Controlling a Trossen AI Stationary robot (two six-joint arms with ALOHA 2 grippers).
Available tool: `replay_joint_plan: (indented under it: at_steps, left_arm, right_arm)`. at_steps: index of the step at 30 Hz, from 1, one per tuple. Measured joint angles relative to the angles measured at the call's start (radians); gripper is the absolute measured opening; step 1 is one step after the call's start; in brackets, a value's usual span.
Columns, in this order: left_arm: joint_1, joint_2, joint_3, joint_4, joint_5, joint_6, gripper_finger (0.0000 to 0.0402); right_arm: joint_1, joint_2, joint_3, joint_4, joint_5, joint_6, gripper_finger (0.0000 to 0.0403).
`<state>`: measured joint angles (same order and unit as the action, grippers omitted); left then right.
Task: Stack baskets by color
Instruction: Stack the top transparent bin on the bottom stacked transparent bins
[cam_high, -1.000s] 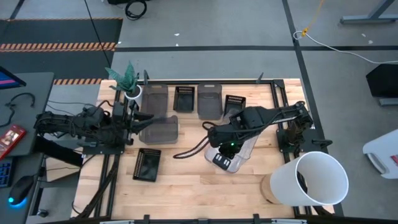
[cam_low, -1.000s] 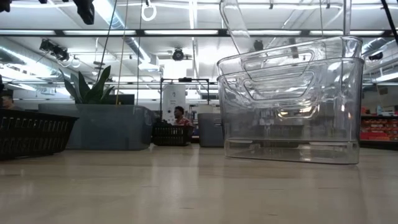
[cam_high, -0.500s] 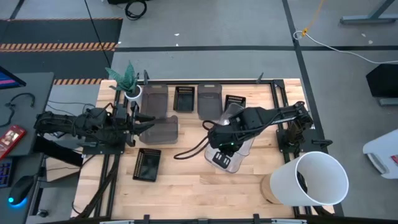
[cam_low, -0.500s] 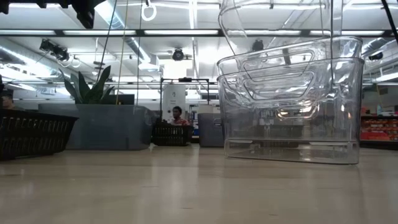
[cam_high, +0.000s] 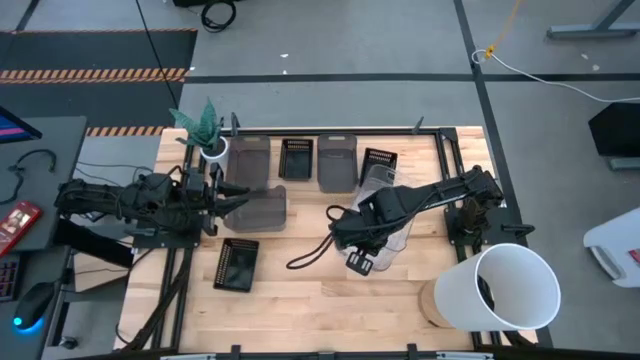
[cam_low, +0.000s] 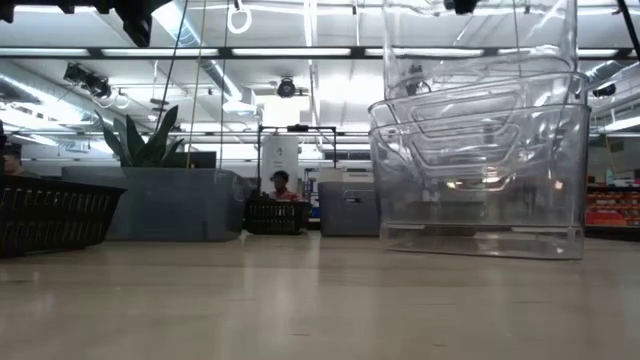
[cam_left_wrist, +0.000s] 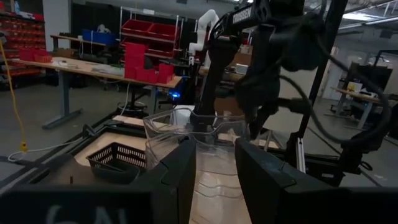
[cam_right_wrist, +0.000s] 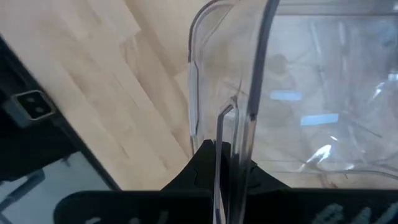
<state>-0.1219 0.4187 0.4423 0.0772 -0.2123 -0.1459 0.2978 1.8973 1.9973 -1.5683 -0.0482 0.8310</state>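
High view: the right pincer (cam_high: 366, 240) sits over the clear baskets (cam_high: 385, 232) right of the tabletop (cam_high: 300, 300) centre, closed on the wall of the one it carries. At 9 o'clock from it, the left pincer (cam_high: 228, 199) hangs idle in the air near a grey basket (cam_high: 258, 208); its fingers stand partly apart with nothing between them. At 12 o'clock lie two more grey baskets (cam_high: 251, 158) (cam_high: 337, 162) and two black baskets (cam_high: 297, 158) (cam_high: 377, 164); a third black one (cam_high: 237, 264) lies at 7 o'clock. A plant (cam_high: 207, 128) stands at 10 o'clock, a white bucket (cam_high: 505, 285) at 4 o'clock.

Low view: two clear baskets (cam_low: 478, 160) rest nested on the tabletop, with a third clear basket (cam_low: 480, 40) hanging above them, its base dipping into the top one but not seated. Black (cam_low: 55, 212) and grey (cam_low: 180, 203) ones stand well apart to 9 o'clock.

Left wrist view: that arm's fingers (cam_left_wrist: 180, 177) show with a gap between them, looking across at the clear stack (cam_left_wrist: 199, 149) and a black basket (cam_left_wrist: 118, 163).

Right wrist view: its fingers (cam_right_wrist: 214, 163) pinch the clear wall (cam_right_wrist: 227, 124) tightly.

By my reading, the clear stack is nearly done, lacking only the lowering and release of the third. Grey and black stacks are untouched, so most of the job remains.
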Motion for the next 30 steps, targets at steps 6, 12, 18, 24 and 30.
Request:
replay_joint_plan:
  at_steps: [6, 12, 18, 24, 30]
  left_arm:
    - [0.000, 0.000, 0.000, -0.003, 0.000, 0.000, 0.0119]
    - [0.000, 0.000, 0.000, -0.010, 0.000, -0.001, 0.0119]
    - [0.000, 0.000, 0.000, -0.018, 0.000, -0.010, 0.0119]
    - [0.000, 0.000, 0.000, -0.058, 0.000, -0.026, 0.0119]
    - [0.000, 0.000, 0.000, -0.070, 0.010, -0.005, 0.0119]
  right_arm:
    - [0.003, 0.001, -0.089, 0.036, -0.006, 0.003, 0.0008]
    - [0.006, 0.000, -0.163, 0.104, -0.020, 0.011, 0.0009]
    - [0.008, 0.000, -0.225, 0.193, -0.080, 0.040, 0.0019]
    - [0.008, 0.000, -0.238, 0.269, -0.099, 0.041, 0.0034]
    - [0.010, 0.000, -0.238, 0.348, -0.109, 0.020, 0.0088]
